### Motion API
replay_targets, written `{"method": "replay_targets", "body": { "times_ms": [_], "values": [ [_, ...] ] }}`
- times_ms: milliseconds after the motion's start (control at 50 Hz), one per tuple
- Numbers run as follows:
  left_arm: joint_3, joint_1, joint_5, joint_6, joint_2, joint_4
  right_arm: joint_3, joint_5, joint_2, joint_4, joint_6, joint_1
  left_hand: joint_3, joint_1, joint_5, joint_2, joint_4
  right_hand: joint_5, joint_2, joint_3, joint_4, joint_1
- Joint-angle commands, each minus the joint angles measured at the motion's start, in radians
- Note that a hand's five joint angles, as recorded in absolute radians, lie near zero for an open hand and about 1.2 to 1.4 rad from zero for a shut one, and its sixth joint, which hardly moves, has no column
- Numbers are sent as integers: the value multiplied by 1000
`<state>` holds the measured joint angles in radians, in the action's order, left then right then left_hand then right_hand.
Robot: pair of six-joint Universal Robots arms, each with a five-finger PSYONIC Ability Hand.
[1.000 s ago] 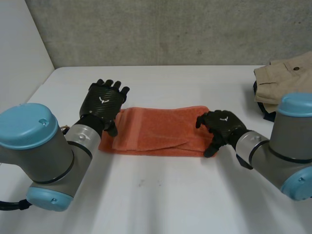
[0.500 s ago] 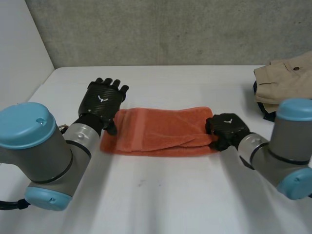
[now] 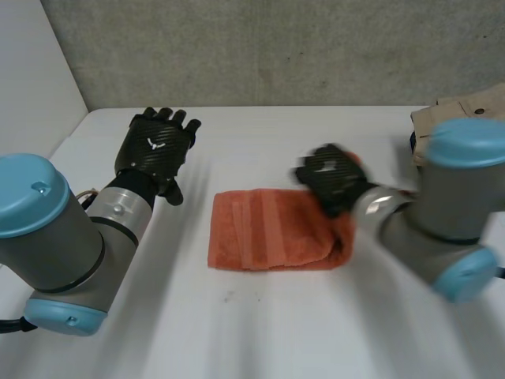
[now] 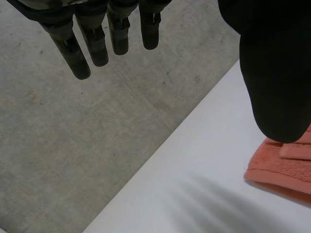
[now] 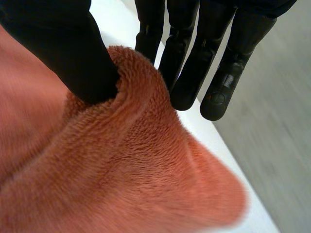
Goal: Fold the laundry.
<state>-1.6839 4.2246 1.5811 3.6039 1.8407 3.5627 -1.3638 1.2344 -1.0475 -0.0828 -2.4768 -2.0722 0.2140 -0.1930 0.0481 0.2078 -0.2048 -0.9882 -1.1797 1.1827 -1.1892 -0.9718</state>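
The left hand [image 3: 154,148] is hanging over the table [image 3: 260,332], off to the left of the orange towel [image 3: 264,233] and clear of it. Its fingers [image 4: 82,53] are stretching straight toward the concrete wall [image 3: 276,47], with the thumb spread wide and nothing in its grasp. In the left wrist view, a corner of the towel is lying just past that thumb.

The right hand [image 3: 330,178] is reaching over the towel's right end and pinching a raised ridge of cloth between its thumb [image 5: 68,48] and straight fingers. It is covering that end of the towel in the head view.

The towel is lying folded near the table's middle, between the arms. A beige garment [image 3: 465,106] is sitting at the table's far right, well apart from the towel and partly blocked by the right arm [image 3: 450,205].
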Motion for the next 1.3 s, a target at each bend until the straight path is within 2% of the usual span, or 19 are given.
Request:
{"method": "replay_targets", "body": {
  "times_ms": [20,80,100,180,240,260,320,400,480,560,600,700,840,980,1080,1160,1260,1300],
  "values": [
    [0,17,23,-1,-11,1,141,-78,208,-63,41,-241,-39,18,-47,-32,29,-233,-217,214,-207,-424],
    [1,23,48,-1,-11,2,163,-84,247,-66,39,-250,-39,18,-47,-32,29,-233,-217,214,-207,-424],
    [1,28,62,-4,-11,2,182,-81,253,-71,30,-252,-39,18,-47,-32,29,-78,-61,58,-51,-269],
    [10,31,73,-5,-9,2,210,-41,244,-78,-55,-244,-39,18,-47,-32,29,988,1005,-1008,1015,797],
    [16,25,71,-5,-8,2,206,6,222,-75,-169,-238,-39,18,-47,-32,29,988,1005,-1008,1015,797],
    [19,18,69,-5,-8,2,192,42,195,-69,-266,-229,-39,18,-47,-32,29,988,1005,-1008,1015,797],
    [32,0,66,-5,-5,4,132,76,95,-63,-448,-174,-39,18,-47,-32,29,988,1005,-1008,1015,797],
    [76,-60,66,-33,15,2,52,79,-35,-32,-591,-51,-39,18,-47,-32,29,988,1005,-1008,1015,797],
    [128,-141,63,-92,75,-14,34,93,-78,47,-648,35,-30,9,-39,-24,21,988,1005,-1008,1015,797],
    [193,-216,62,-139,142,-79,55,100,-60,112,-646,72,-30,9,-38,-24,21,988,1005,-1008,1015,797],
    [226,-229,63,-149,181,-110,77,102,-22,126,-645,72,-30,9,-38,-24,21,988,1005,-1008,1015,797],
    [309,-235,88,-149,316,-218,192,83,124,199,-643,60,-15,-6,-24,-9,6,988,1005,-1008,1015,797],
    [334,-241,214,-110,393,-301,314,50,274,267,-640,35,-15,-6,-24,-9,6,988,1005,-1008,1015,797],
    [334,-229,212,-59,396,-315,362,76,362,273,-550,6,-18,-3,-27,-12,9,988,1005,-1008,1015,797],
    [337,-227,206,-54,384,-317,358,129,336,278,-452,0,-21,0,-30,-15,12,988,1005,-1008,1015,797],
    [358,-227,165,-54,347,-317,315,134,230,262,-439,-6,-30,9,-38,-24,21,988,1005,-1008,1015,797],
    [360,-198,47,-57,218,-312,189,135,110,160,-433,-19,-30,9,-38,-24,21,988,1005,-1008,1015,797],
    [359,-166,-25,-59,170,-315,91,137,54,81,-421,-38,-24,3,-33,-18,15,988,1005,-1008,1015,797]
  ]
}}
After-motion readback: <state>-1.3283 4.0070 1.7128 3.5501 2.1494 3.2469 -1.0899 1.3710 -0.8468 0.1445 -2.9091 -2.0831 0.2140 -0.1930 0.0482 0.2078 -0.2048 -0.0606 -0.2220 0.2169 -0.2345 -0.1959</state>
